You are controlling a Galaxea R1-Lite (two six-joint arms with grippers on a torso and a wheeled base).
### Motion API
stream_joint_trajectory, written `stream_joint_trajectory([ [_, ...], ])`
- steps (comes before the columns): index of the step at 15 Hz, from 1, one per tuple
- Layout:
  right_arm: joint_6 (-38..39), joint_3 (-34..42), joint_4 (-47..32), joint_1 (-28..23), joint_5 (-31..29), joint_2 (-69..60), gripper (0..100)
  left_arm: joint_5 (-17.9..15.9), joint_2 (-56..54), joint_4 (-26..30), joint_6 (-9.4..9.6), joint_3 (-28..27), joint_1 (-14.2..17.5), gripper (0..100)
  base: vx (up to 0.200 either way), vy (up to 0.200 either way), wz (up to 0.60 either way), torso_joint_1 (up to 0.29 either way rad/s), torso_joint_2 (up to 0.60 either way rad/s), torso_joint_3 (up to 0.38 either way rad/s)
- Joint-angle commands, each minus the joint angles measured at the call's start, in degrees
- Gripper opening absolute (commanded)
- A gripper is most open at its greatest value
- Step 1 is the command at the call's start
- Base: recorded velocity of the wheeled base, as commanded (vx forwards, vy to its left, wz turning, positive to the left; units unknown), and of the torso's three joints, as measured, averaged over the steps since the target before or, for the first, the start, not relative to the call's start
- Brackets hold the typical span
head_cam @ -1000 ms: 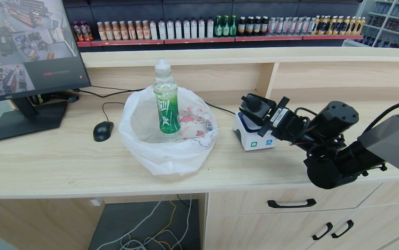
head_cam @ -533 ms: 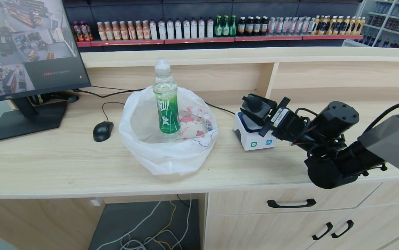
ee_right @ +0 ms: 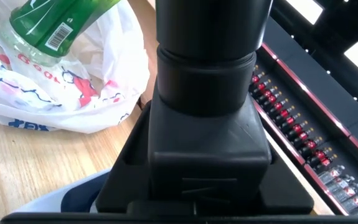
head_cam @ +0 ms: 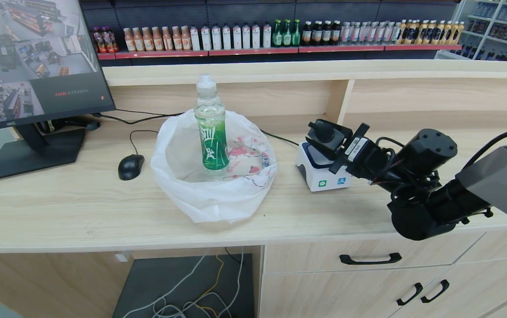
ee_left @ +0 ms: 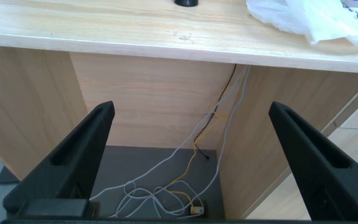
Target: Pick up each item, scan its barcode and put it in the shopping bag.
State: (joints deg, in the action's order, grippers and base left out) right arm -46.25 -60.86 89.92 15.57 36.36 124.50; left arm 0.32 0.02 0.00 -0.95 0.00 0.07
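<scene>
The right hand (head_cam: 332, 143) is closed around a black capped item, which is held tilted over the white scanner (head_cam: 321, 174), well to the robot's right of the bottle (head_cam: 211, 132). The bottle stands upright inside the shopping bag (head_cam: 182, 176), its white cap and clear neck rising above the bag's rim and its green sleeve down in the hollow. By the look of it, it is a thin plastic drink bottle: moderately heavy if full, stiff enough to clamp but smooth and round. A grip across the middle of the green sleeve should therefore hold better than one on the narrow neck. The barcode is on that sleeve and should stay uncovered. The bag is soft, crumpled film with no stiffness of its own, slumped open on the worktop (head_cam: 81, 207), so it will give rather than steady anything set into it. The left hand (ee_left: 190, 107) is out in front of the worktop's front edge, fingers spread wide and holding nothing. A mouse (head_cam: 130, 167) lies just to the robot's left of the bag, and a monitor (head_cam: 28, 57) stands farther that way.
</scene>
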Motion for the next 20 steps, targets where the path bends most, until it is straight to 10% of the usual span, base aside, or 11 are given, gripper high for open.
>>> stream_joint_trajectory([
  [1, 0.0, 1.0, 0.1, 0.1, 0.0, -0.8, 0, 0.0, 0.0, 0.0, -0.02, 0.0, 0.0, 100, 0.000, 0.000, 0.00, 0.000, 0.00, 0.000],
  [12, 11.2, 5.4, 0.1, 7.2, -17.6, -11.4, 0, 0.0, 0.0, 0.0, -0.02, 0.0, 0.0, 100, 0.000, 0.000, 0.00, 0.000, 0.00, 0.000],
  [20, 37.4, 12.8, 0.1, 9.4, -32.1, -17.3, 0, 0.0, 0.0, 0.0, -0.02, 0.0, 0.0, 100, 0.000, 0.000, 0.00, 0.000, 0.00, 0.000],
])
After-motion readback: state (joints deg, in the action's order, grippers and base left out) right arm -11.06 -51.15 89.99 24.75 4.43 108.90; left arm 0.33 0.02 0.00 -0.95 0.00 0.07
